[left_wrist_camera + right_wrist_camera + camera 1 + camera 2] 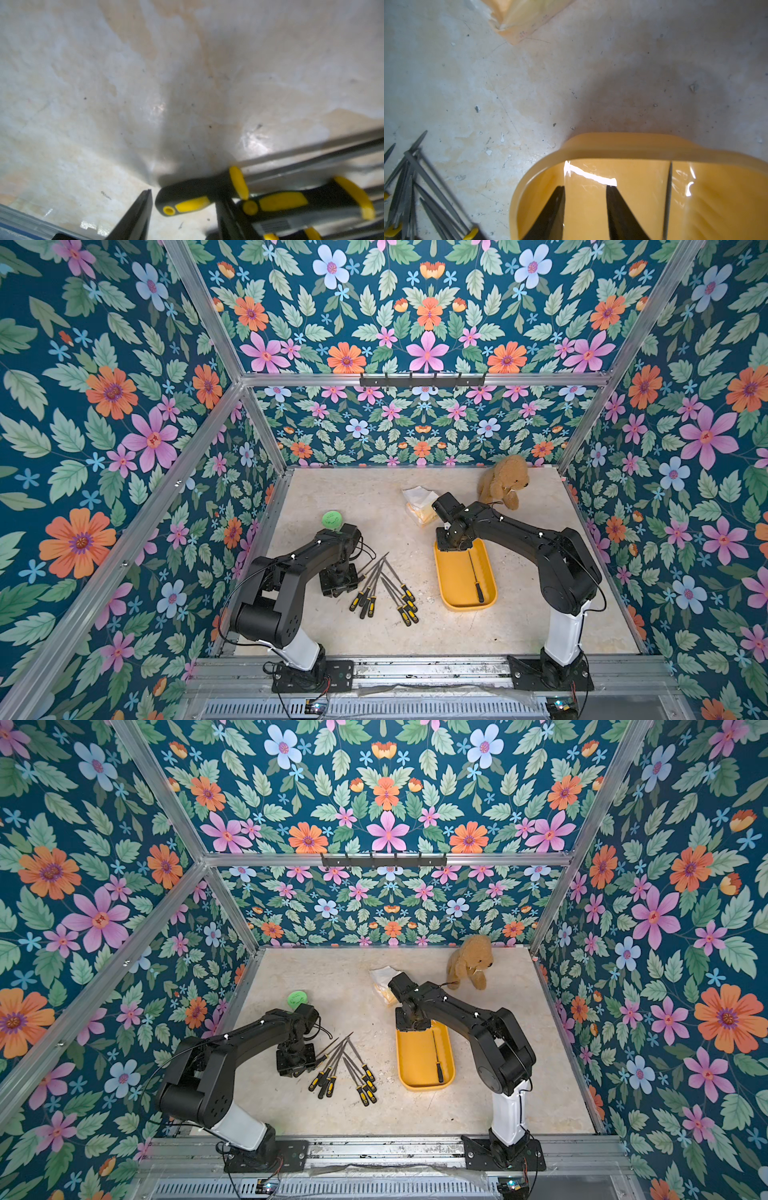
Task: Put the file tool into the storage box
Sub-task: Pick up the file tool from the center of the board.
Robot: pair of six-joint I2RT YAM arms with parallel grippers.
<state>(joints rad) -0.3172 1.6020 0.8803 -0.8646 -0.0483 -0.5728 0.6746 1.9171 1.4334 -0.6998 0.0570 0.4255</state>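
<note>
A: Largest things first, for the step in hand?

B: Two black arms reaching in from the near edge. Left arm (pixel 291 572) bent down beside a pile of files (pixel 384 589) on the table; right arm (pixel 540 543) stretched over the storage box (pixel 455 585), a shallow orange tray near that pile. One file (pixel 475 576) lying inside already.

A: And the claws?

B: Low at the table, left gripper (pixel 184 196), jaws apart, straddling the butt of a black-and-yellow file handle (pixel 199 191); a sliver of table showing between one finger (pixel 139 212) and the handle, so seemingly not clamped yet. Over the tray's far end, right gripper (pixel 585 188), parted and empty.

A: How to do it well?

B: Probably: centre on the thick handle, not the thin shaft; squeeze fully before lifting; rise straight up, clear of the crossed neighbours; carry across and lay lengthwise beside the file inside. Worth moving the right gripper aside first.

A: Surroundings?

B: Tall floral walls (pixel 415 323), teal with pink and orange blooms, held in an aluminium frame (pixel 291 379). Worn beige tabletop (pixel 519 626), scuffed and flecked. Toward the back, a teddy bear (pixel 503 483) and a yellow tissue pack (pixel 419 502); by the left arm, a small green disc (pixel 332 519).
</note>
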